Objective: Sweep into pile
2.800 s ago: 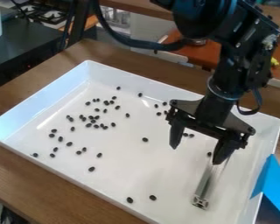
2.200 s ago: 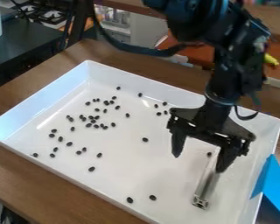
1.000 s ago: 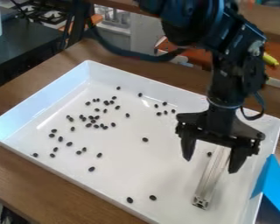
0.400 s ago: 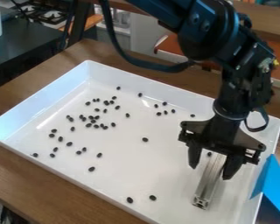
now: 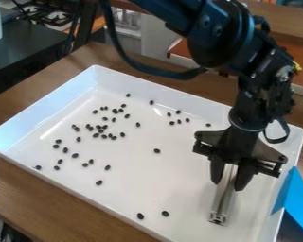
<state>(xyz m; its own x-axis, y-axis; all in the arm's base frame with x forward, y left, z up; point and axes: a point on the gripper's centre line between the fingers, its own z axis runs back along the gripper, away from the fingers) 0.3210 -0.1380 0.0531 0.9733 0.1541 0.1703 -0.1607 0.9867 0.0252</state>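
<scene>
Gripper, one, black, closed on the sides of a metal bar lying in a white tray, apart from most beans; best use: firm pinch, underside flush, slow strokes inward.

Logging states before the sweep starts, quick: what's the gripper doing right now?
Gripper: closed around the upper part of the metal bar, one finger along each side.
</scene>
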